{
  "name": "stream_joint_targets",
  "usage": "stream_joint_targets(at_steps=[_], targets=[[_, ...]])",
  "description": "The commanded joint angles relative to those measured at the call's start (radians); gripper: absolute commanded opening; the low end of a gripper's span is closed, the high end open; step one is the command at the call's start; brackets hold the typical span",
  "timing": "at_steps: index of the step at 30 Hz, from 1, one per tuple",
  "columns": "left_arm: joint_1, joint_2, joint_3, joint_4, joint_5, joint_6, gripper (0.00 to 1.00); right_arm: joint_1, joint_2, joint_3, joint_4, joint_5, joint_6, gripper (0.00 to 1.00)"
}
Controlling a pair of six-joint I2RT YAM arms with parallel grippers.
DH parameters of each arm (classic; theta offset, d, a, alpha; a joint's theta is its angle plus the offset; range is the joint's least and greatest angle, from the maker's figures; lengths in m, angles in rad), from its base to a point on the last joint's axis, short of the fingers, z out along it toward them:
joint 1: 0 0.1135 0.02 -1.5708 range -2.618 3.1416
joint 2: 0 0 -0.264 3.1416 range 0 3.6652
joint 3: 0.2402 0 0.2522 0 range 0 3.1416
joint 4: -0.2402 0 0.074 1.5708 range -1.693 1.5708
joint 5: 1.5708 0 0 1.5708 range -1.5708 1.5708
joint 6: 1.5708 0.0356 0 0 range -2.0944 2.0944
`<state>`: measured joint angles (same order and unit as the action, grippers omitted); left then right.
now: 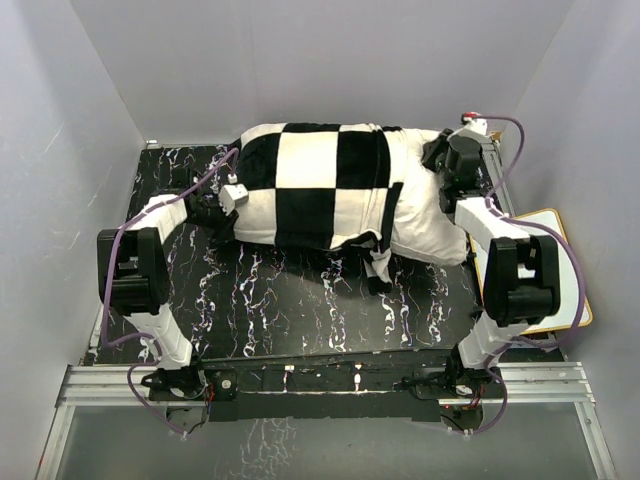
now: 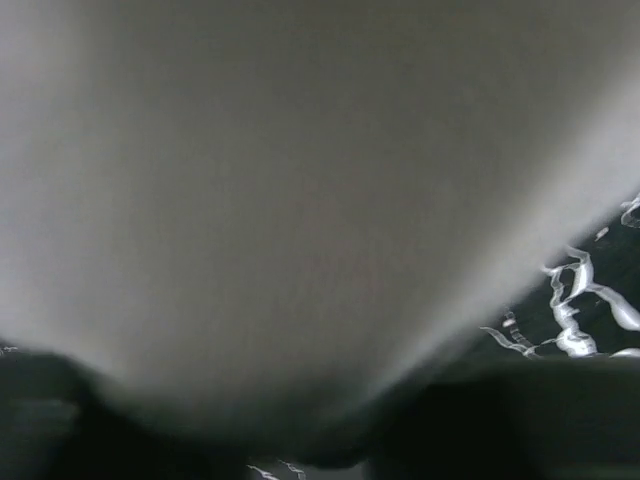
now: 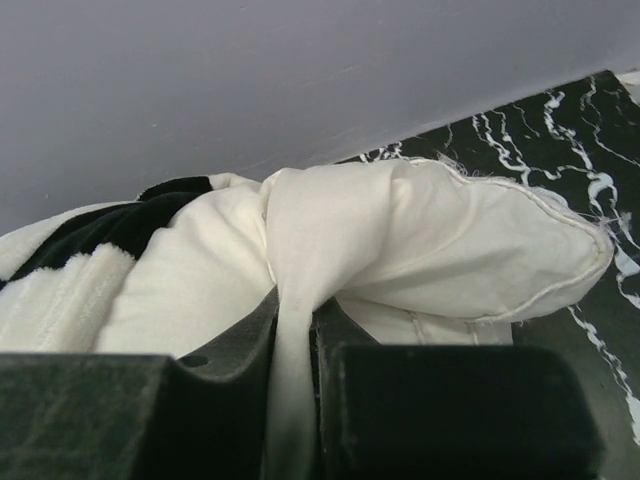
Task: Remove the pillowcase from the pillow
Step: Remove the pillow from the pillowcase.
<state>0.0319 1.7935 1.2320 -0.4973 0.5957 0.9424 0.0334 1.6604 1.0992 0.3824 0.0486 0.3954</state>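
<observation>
Pillowcase (image 2: 300,200) is a pale blur at left wrist; left jaws indistinct

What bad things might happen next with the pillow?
The right gripper pinches only a thin fold of the pillow, so it might slip out when pulled. The left gripper is at the left end of the pillowcase, but its camera shows only blurry cloth; without a grip, the whole bundle may just slide over the table.
</observation>
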Motion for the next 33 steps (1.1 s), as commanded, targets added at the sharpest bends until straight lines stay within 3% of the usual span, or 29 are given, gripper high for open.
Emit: stream_joint_targets(at_steps=[1,2,8,13,14,15,16,18,19,28,33], targets=[[0.057,-0.023,-0.043,0.048,-0.108,0.029,0.08,0.096,0.113,0.153,-0.126,-0.043,-0.06,0.08],[0.076,-0.045,-0.062,0.052,-0.116,0.049,0.0,0.105,0.134,0.179,-0.142,-0.005,-0.066,0.08],[0.26,-0.14,-0.133,-0.015,-0.122,0.231,0.0,0.1,0.318,0.456,-0.344,0.143,-0.114,0.08],[0.391,-0.179,-0.147,-0.026,-0.142,0.334,0.0,0.078,0.36,0.548,-0.404,0.13,-0.079,0.08],[0.397,-0.182,-0.133,-0.043,-0.126,0.33,0.0,0.083,0.351,0.546,-0.409,0.083,-0.078,0.13],[0.398,-0.183,-0.118,-0.073,-0.103,0.314,0.0,0.094,0.341,0.545,-0.421,0.046,-0.088,0.29],[0.395,-0.186,-0.1,-0.107,-0.065,0.284,0.0,0.11,0.328,0.546,-0.45,0.025,-0.103,0.55],[0.377,-0.194,-0.064,-0.148,0.024,0.206,0.0,0.134,0.271,0.501,-0.491,0.007,-0.124,0.93],[0.359,-0.195,-0.052,-0.16,0.037,0.173,0.0,0.135,0.221,0.451,-0.497,-0.01,-0.11,0.98],[0.309,-0.225,0.002,-0.172,0.043,0.052,0.0,0.086,-0.326,-0.03,-0.55,-0.128,0.009,0.98],[0.309,-0.219,0.041,-0.205,0.023,0.076,0.0,0.085,-0.496,-0.182,-0.622,-0.208,0.05,0.98]])
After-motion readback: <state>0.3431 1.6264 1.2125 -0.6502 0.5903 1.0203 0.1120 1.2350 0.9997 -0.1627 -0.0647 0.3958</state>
